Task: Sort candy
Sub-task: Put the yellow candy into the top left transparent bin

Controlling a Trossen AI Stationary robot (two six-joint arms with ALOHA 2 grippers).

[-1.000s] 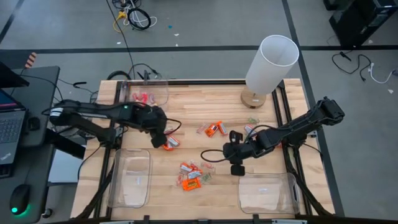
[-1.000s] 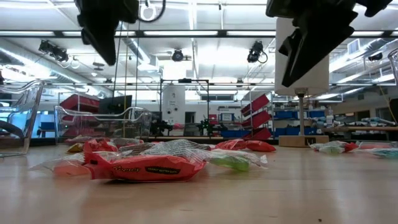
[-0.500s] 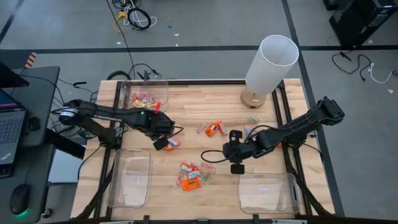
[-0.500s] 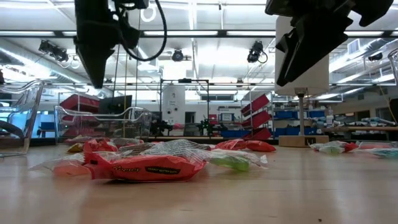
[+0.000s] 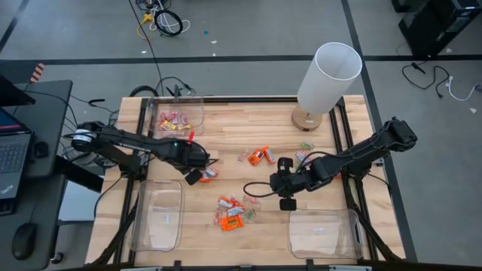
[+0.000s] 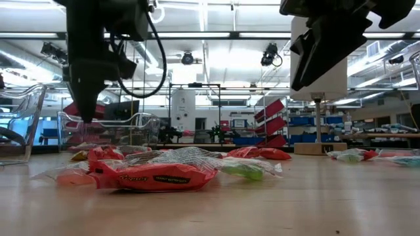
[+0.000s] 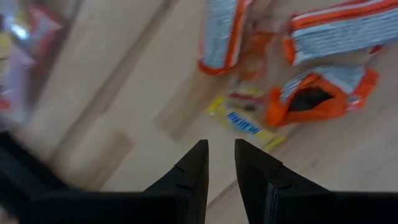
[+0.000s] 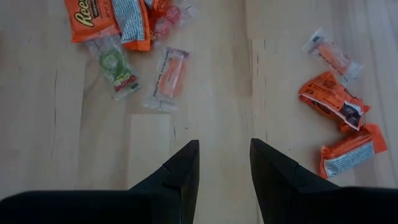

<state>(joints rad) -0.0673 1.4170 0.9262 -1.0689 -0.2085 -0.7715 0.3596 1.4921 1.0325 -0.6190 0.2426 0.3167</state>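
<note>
Wrapped candy lies scattered on the wooden table: an orange pair (image 5: 208,174), an orange group (image 5: 257,156), and a mixed heap (image 5: 230,214) toward the near edge. My left gripper (image 7: 221,149) points steeply down just above the table beside the orange pair (image 7: 323,93). A yellow sweet (image 7: 245,121) lies just ahead of its fingertips. The fingers stand a narrow gap apart, with bare wood between them. My right gripper (image 8: 224,149) hangs open above bare wood at mid-table. A clear-wrapped orange sweet (image 8: 168,78) and a green one (image 8: 118,71) lie ahead of it.
A clear bin (image 5: 178,114) at the far left holds pink and yellow sweets. Clear bins stand at the near left (image 5: 158,217) and near right (image 5: 324,235). A white lamp (image 5: 329,74) on a wooden base stands at the far right. Pale sweets (image 5: 303,157) lie near it.
My left gripper has come down from well above the table to just over it, beside the orange pair, and has tipped to point more steeply down. Its finger gap looks unchanged.
</note>
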